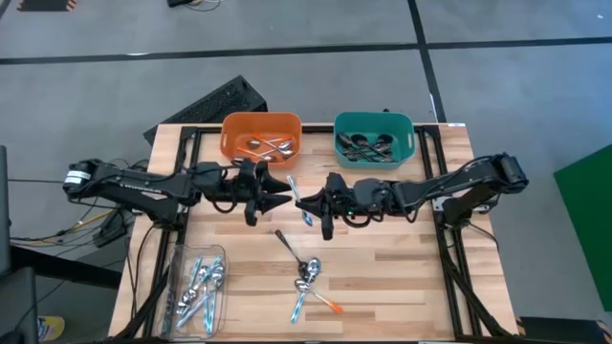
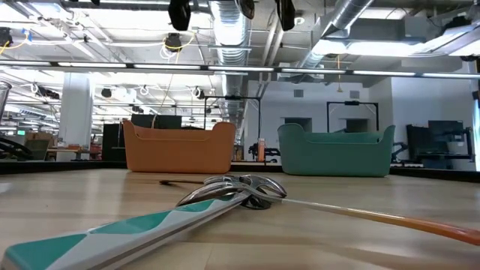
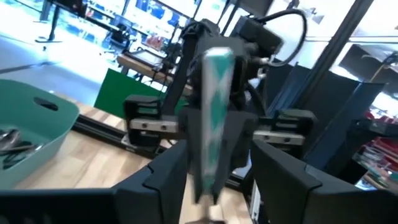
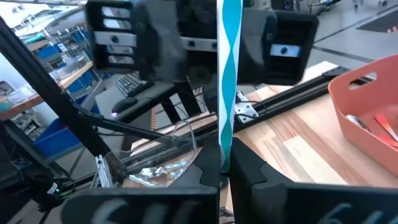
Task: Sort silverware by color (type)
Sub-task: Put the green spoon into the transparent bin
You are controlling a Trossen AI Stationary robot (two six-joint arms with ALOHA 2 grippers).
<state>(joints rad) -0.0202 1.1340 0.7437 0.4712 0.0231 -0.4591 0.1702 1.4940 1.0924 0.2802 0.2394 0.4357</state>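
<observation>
Both arms reach inward and meet mid-table before the bins. The right gripper [image 1: 323,204] pinches a light-blue-handled spoon [image 1: 300,201]; the left gripper [image 1: 277,194] has fingers spread around it. Orange bin [image 1: 260,123] and teal bin [image 1: 374,122] hold spoons; clear tray [image 1: 178,260] too. Three loose spoons [image 1: 308,277] lie nearby.

The held spoon [image 4: 229,74] has a handle patterned in teal and white triangles. One bin [image 1: 260,136] is orange, the other bin [image 1: 373,139] teal. The table [image 1: 402,277] is light wood. Both arms are black. The tray [image 1: 198,287] is clear.
</observation>
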